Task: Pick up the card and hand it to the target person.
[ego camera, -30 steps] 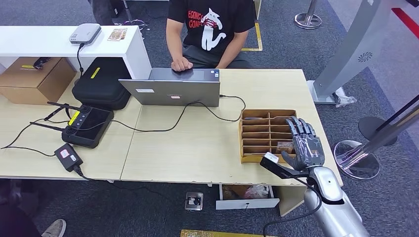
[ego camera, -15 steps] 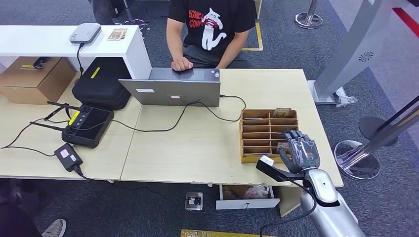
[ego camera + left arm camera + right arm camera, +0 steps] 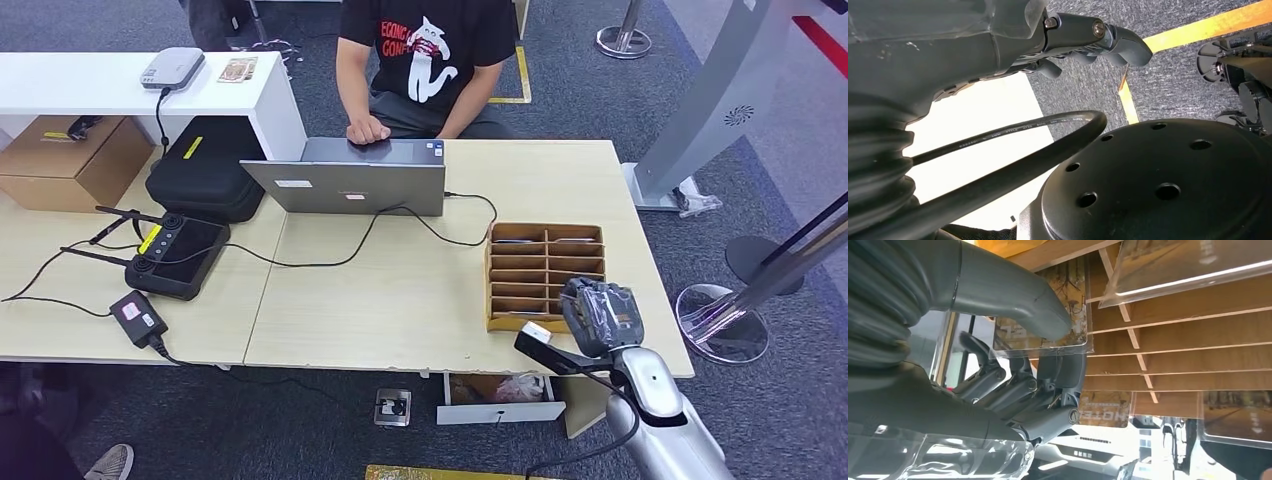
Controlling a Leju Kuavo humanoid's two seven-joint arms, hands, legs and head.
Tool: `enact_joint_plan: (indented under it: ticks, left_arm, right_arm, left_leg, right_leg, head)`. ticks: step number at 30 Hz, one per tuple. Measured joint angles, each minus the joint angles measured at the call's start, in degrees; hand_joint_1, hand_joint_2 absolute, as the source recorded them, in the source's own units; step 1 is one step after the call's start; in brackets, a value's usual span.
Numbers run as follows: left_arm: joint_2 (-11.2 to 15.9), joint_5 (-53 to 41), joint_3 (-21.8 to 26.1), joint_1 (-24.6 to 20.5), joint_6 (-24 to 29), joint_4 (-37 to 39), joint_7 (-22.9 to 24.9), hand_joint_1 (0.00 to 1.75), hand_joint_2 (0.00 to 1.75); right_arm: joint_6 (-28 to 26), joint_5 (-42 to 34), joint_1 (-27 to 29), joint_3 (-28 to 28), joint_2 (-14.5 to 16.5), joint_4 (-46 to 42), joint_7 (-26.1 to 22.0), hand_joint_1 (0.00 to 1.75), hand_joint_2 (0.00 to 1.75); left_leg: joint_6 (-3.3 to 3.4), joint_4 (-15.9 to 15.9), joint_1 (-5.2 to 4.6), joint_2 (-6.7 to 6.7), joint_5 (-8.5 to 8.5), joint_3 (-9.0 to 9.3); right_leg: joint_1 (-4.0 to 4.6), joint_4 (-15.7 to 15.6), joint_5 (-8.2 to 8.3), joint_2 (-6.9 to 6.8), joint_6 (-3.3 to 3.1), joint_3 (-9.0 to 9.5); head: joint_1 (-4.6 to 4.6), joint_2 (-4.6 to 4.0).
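The wooden card organizer point(image 3: 530, 270) lies on the table's right part, with cards in clear sleeves in some slots. My right hand point(image 3: 598, 315) is curled over its near right corner. In the right wrist view the thumb point(image 3: 1013, 295) presses on a card point(image 3: 1075, 305) in a clear sleeve that lies half in a slot, and the dark fingers point(image 3: 1048, 385) curl behind it, so the card is pinched. The person point(image 3: 430, 50) in a black T-shirt sits across the table behind the laptop. My left hand point(image 3: 998, 35) hangs above the floor and holds nothing.
A grey laptop point(image 3: 345, 180) with a black cable stands at the table's middle. A black controller point(image 3: 178, 258), a black case point(image 3: 205, 165) and a cardboard box point(image 3: 70, 160) lie on the left. More sleeved cards point(image 3: 1188, 265) sit in nearby slots. A stanchion base point(image 3: 722, 322) stands at the right.
My right hand, spread over the organizer a second ago, has dropped toward the near right slot and curled its fingers in on the card.
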Motion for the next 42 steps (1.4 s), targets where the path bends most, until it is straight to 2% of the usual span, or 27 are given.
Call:
enact_joint_plan:
  ticks: [14, 21, 29, 37, 42]
  left_arm:
    - [0.0, -0.5, -0.3, 0.0, 0.0, 0.0, -0.2, 0.00, 1.75]
    - [0.1, -1.9, -0.3, -0.2, 0.2, 0.0, -0.2, 0.00, 1.75]
    - [0.1, -1.9, -0.3, -0.3, 0.3, 0.0, -0.2, 0.00, 1.75]
    - [0.1, -3.2, -0.3, -0.5, 0.3, 0.0, -0.3, 0.00, 1.75]
    - [0.1, -3.1, -0.3, -0.8, 0.3, 0.0, -0.3, 0.00, 1.75]
  right_arm:
    - [-2.4, -0.2, 0.2, -0.1, -0.1, -2.0, -0.4, 1.69, 1.75]
    - [-3.5, -0.5, -0.9, -1.7, -1.8, -7.3, 0.1, 1.65, 1.75]
    - [-4.3, -1.5, -3.7, -2.8, -3.0, -11.0, -1.5, 1.66, 1.75]
    - [-3.0, -1.4, -9.1, -2.6, -1.9, -11.3, -2.2, 1.70, 1.75]
    - [-1.8, -3.0, -13.9, -1.2, 0.8, -8.6, -4.4, 1.72, 1.75]
  left_leg:
    - [0.00, 0.0, 0.00, 0.00, 0.00, -0.01]
    - [0.00, 0.0, -0.01, 0.00, 0.00, -0.01]
    - [0.00, 0.0, -0.01, 0.01, 0.00, -0.03]
    - [0.02, 0.0, 0.00, 0.00, 0.02, -0.06]
    - [0.00, 0.0, 0.00, 0.01, 0.03, -0.06]
  right_leg:
    - [0.00, 0.0, 0.00, 0.00, 0.00, -0.02]
    - [-0.01, 0.0, 0.00, 0.01, 0.00, -0.01]
    - [-0.01, 0.0, 0.00, 0.03, 0.00, -0.01]
    - [-0.01, 0.0, 0.01, 0.00, 0.00, -0.01]
    - [0.00, 0.0, 0.03, 0.05, -0.04, -0.02]
  head:
    - [0.00, 0.00]
    - [0.00, 0.00]
    - [0.00, 0.00]
    - [0.00, 0.00]
    - [0.00, 0.00]
